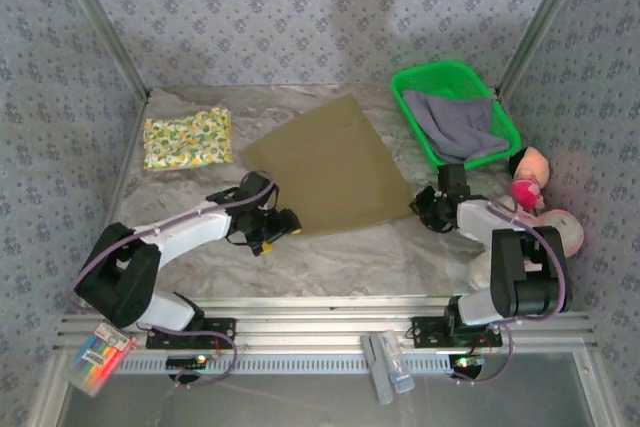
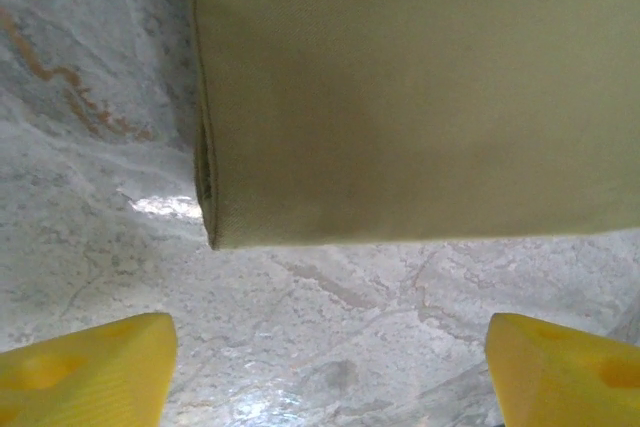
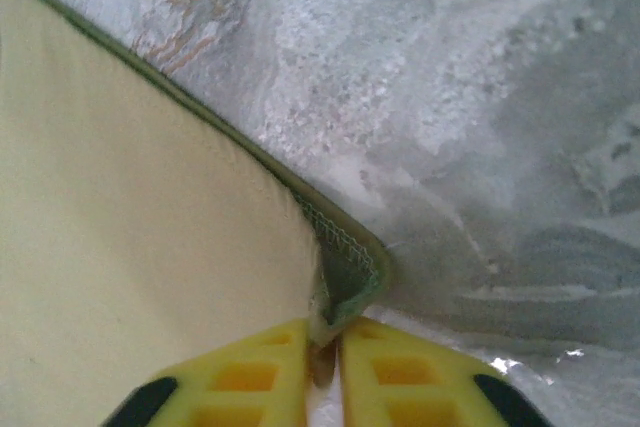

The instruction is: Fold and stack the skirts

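Top external view first: the olive-khaki skirt (image 1: 325, 167) lies spread flat across the middle of the marbled bench (image 1: 380, 257), set at a slant, with an arm at each of its near corners. The left arm (image 1: 180, 232) reaches in from the near left, and the left jaws sit just off the skirt's near-left corner. The right arm (image 1: 510, 247) bends in from the right, with the right jaws at the near-right corner. From the left wrist view, the left arm's yellow fingers (image 2: 90, 372) stand well apart at the bottom corners of the frame. Bare bench lies between them, and the doubled edge of the olive cloth is just ahead of them, untouched. From the right wrist view, the right jaws are pressed together on the very tip of the olive skirt's corner, and the stitched green hem curls up between the right arm's yellow fingers (image 3: 260, 372). Seen from overhead again, the yellow-green fruit-print skirt (image 1: 187, 137) rests folded in a small rectangle at the far left of the bench, well apart from the olive one. The grey-lavender skirt (image 1: 455, 122) is heaped in the green basket (image 1: 415, 82) at the far right. Pink plush toys (image 1: 530, 187) lie beside the right arm, near the basket.
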